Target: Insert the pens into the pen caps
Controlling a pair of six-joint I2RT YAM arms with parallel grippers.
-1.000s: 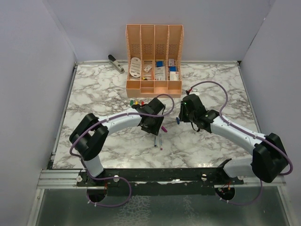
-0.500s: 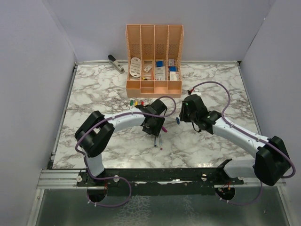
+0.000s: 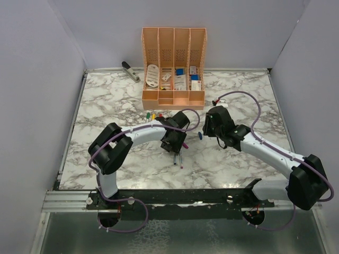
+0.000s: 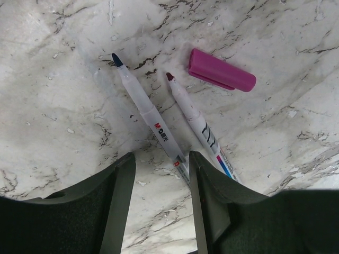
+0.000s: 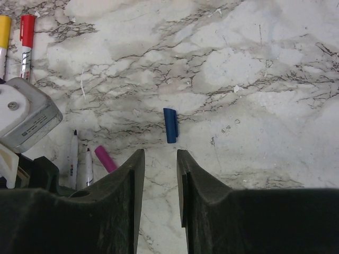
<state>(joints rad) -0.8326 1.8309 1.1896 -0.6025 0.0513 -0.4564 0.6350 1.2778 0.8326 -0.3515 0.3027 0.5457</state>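
Note:
Two uncapped white pens lie side by side on the marble, one blue-tipped (image 4: 148,111) and one with a dark red-purple tip (image 4: 193,119). A purple cap (image 4: 222,76) lies just beyond their tips. My left gripper (image 4: 161,164) is open and empty, low over the pens' rear ends; the blue-tipped pen runs in between the fingers. My right gripper (image 5: 160,159) is open and empty, with a blue cap (image 5: 170,125) on the table just ahead of its fingertips. In the top view the left gripper (image 3: 172,143) and right gripper (image 3: 208,129) flank the blue cap (image 3: 200,135).
Three capped pens, green (image 3: 148,115), yellow (image 3: 153,115) and red (image 3: 160,114), lie behind the left gripper. The peach organiser (image 3: 173,69) stands at the back centre. The grey stapler (image 3: 130,71) lies at the back left. Walls enclose the table.
The left arm's elbow has swung right and its gripper has settled slightly over the pens. The right arm has shifted a little. Nothing was grasped or moved on the table.

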